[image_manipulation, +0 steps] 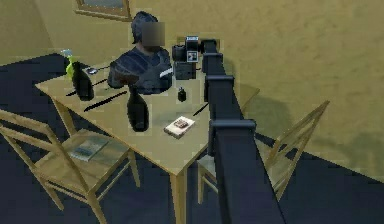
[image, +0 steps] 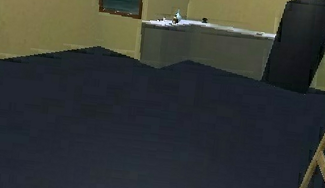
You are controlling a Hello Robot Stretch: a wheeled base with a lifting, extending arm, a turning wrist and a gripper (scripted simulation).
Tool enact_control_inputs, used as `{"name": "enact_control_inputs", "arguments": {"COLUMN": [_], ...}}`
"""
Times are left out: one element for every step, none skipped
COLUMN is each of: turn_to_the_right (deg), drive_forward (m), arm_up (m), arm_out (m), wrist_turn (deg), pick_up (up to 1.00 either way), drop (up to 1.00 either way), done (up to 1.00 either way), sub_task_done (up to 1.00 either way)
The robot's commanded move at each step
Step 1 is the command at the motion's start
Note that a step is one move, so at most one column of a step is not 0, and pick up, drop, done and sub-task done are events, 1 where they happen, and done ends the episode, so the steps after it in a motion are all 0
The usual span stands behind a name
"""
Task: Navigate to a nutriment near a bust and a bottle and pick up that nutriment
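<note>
A dark bust (image_manipulation: 145, 62) stands on the wooden table (image_manipulation: 160, 150) in the arm side view. One dark bottle (image_manipulation: 138, 110) stands in front of the bust, and another (image_manipulation: 85, 85) stands to the left. A small yellow-green blob (image_manipulation: 72, 68) lies behind the left bottle, near the table's far left corner. The arm (image_manipulation: 235, 150) reaches up over the table. The gripper (image_manipulation: 183, 78) sits right of the bust above the tabletop, and I cannot tell whether it holds anything.
A small flat card (image_manipulation: 180, 125) lies on the table near the arm. Wooden chairs stand at the table's left front (image_manipulation: 60, 150) and right (image_manipulation: 285, 145). In the forward view, dark floor leads to a counter (image: 206, 44) and a dark fridge (image: 302, 41); a chair (image: 322, 184) is at bottom right.
</note>
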Motion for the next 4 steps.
{"name": "enact_control_inputs", "arguments": {"turn_to_the_right": [0.0, 0.0, 0.0, 0.0], "drive_forward": [0.0, 0.0, 0.0, 0.0], "arm_up": [-0.3, 0.0, 0.1, 0.0], "arm_out": [0.0, 0.0, 0.0, 0.0], "wrist_turn": [0.0, 0.0, 0.0, 0.0], "pick_up": [0.0, 1.0, 0.0, 0.0], "drop": [0.0, 0.0, 0.0, 0.0], "done": [0.0, 0.0, 0.0, 1.0], "sub_task_done": [0.0, 0.0, 0.0, 0.0]}}
